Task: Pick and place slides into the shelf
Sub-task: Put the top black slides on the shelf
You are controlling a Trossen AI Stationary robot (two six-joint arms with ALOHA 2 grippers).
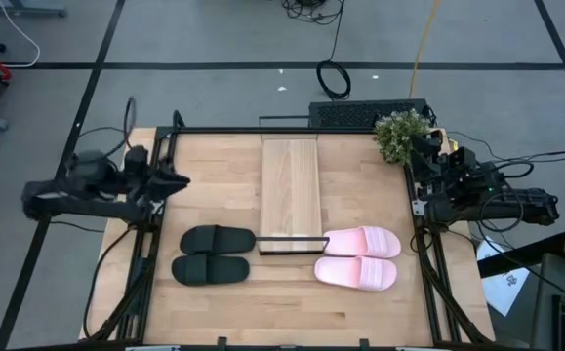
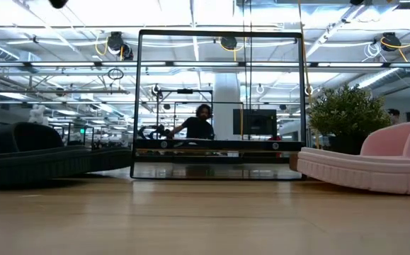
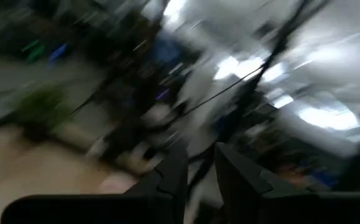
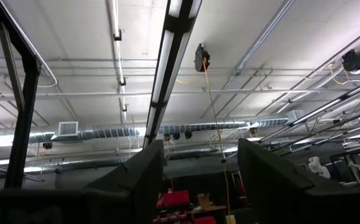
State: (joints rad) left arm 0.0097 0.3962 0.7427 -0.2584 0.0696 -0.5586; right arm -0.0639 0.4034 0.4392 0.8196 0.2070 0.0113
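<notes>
A: High view: which way did the long light-wood plank shelf (image 1: 289, 191) run?
B: Twelve to six, black frame at six. Black slides (image 1: 214, 253) at seven, pink slides (image 1: 358, 257) at five, long axes nine-to-three.
A: Grippers?
B: Left gripper (image 1: 180, 178) parted slightly, right gripper (image 1: 421, 166) half open; both held nothing.
</notes>
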